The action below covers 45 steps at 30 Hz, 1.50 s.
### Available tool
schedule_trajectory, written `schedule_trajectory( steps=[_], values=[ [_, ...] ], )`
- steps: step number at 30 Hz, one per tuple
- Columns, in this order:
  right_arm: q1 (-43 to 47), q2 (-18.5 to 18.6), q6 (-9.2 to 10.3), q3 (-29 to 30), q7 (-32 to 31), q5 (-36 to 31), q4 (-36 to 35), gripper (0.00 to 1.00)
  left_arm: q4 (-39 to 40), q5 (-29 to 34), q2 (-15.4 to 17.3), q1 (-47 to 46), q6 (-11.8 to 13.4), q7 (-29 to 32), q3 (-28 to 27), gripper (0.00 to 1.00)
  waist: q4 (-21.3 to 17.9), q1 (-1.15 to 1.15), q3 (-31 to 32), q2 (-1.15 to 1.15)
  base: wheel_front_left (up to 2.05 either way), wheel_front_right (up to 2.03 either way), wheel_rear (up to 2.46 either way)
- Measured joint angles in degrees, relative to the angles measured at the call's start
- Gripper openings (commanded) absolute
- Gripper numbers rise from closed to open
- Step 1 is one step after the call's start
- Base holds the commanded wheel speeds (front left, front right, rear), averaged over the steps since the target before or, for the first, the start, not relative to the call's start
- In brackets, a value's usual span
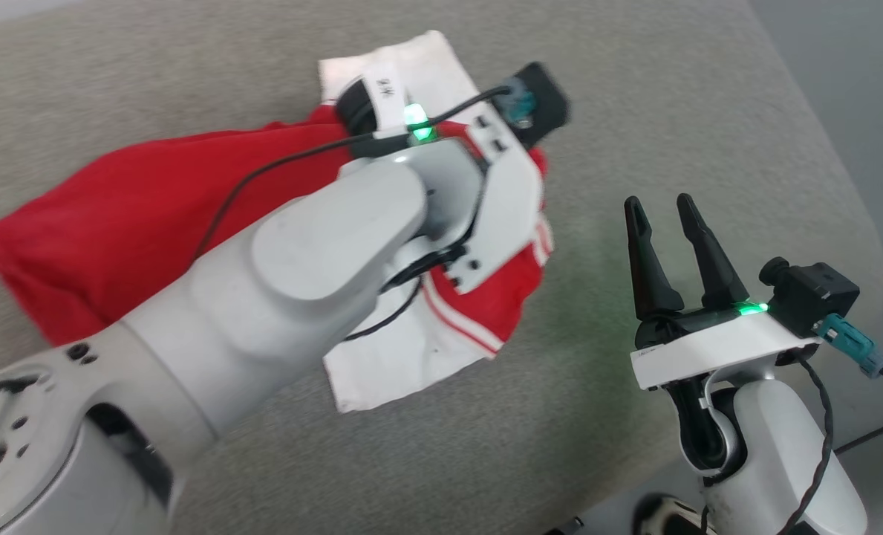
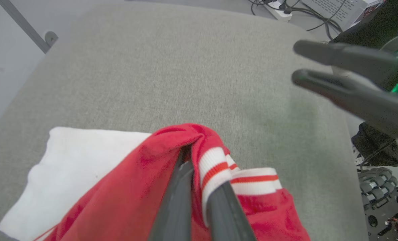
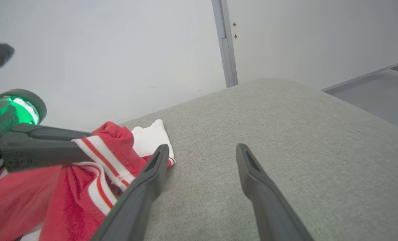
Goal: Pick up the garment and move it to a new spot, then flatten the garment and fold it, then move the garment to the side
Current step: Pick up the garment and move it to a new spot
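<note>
Left forearm [image 1: 278, 282], one, looming nearest, covering the garment's [image 1: 99, 223] middle; left gripper [image 2: 197, 174], one, two fingers clenching the garment's striped red hem, tips sinking out of sight in the fold; garment, one, two white panels showing, lying on one grey table top; right gripper [image 1: 660, 204], one, two fingers standing spread, grasping nothing, sitting apart at the garment's right.

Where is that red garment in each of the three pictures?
Head view: the garment spreads from the left to the centre.
Left wrist view: the garment is at bottom centre, pinched in the left pincer.
Right wrist view: the garment fills the lower left corner.
Shared landmark: the grey fabric surface beneath it.
</note>
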State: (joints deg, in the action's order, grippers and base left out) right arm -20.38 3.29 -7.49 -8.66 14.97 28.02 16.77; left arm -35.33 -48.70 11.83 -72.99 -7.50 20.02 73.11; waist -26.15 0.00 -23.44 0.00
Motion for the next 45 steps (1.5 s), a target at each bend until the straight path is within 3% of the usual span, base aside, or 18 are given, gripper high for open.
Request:
schedule_trajectory(
  steps=[8, 12, 13, 14, 15, 24, 30, 45],
  values=[
    [0.09, -0.13, 0.0, -0.74, 0.0, 3.52, -0.32, 1.0, 1.08, 1.44, 5.27, 6.28, 0.0, 12.28, 0.23, 0.0, -3.75, 0.0, -1.6, 0.0, 0.0, 0.0, 0.0],
    [0.07, -0.15, 0.0, -0.85, 0.0, 4.03, -0.53, 1.0, 2.48, 2.11, 6.6, 6.36, 0.0, 15.11, -0.11, 0.02, -3.91, 0.0, -2.36, 0.0, 0.0, 0.0, 0.0],
    [0.07, -0.13, 0.0, -0.75, 0.0, 4.16, -0.53, 1.0, 2.43, 1.9, 6.66, 6.35, 0.0, 15.08, -0.16, 0.18, -3.78, 0.0, -2.44, 0.0, 0.0, 0.0, 0.0],
    [0.02, -0.14, 0.0, -0.68, 0.0, 4.2, -0.58, 1.0, 2.33, 1.63, 6.66, 6.32, 0.0, 15.02, -0.21, 0.5, -3.58, 0.0, -2.53, 0.0, 0.0, 0.0, 0.0],
    [-0.17, -0.16, 0.0, -0.55, 0.0, 4.12, -0.69, 1.0, 2.45, 1.54, 6.51, 6.16, -0.03, 14.64, -0.16, 1.0, -3.01, 0.0, -2.65, 0.0, 0.0, 0.0, 0.0],
    [-0.16, -0.14, 0.0, 1.3, 0.0, -1.1, -0.51, 1.0, 3.74, -4.6, 6.82, 3.66, -0.05, 5.04, 0.27, 1.0, 2.26, 0.0, -0.81, 0.0, 0.0, 0.0, 0.0],
    [-0.02, 3.48, 0.0, 1.03, 0.0, -3.6, 0.09, 1.0, 4.97, -9.47, 7.91, 5.11, -0.05, -3.88, 0.21, 1.0, 7.53, 0.0, 2.28, 0.0, 0.0, 0.0, 0.0],
    [6.03, 12.26, 0.0, 4.17, 0.0, -5.41, 1.62, 1.0, -6.57, -21.03, 9.98, 28.25, -0.05, -32.82, -7.31, 1.0, 21.45, 0.0, 11.6, 0.0, 0.0, 0.0, 0.0]
  ],
)
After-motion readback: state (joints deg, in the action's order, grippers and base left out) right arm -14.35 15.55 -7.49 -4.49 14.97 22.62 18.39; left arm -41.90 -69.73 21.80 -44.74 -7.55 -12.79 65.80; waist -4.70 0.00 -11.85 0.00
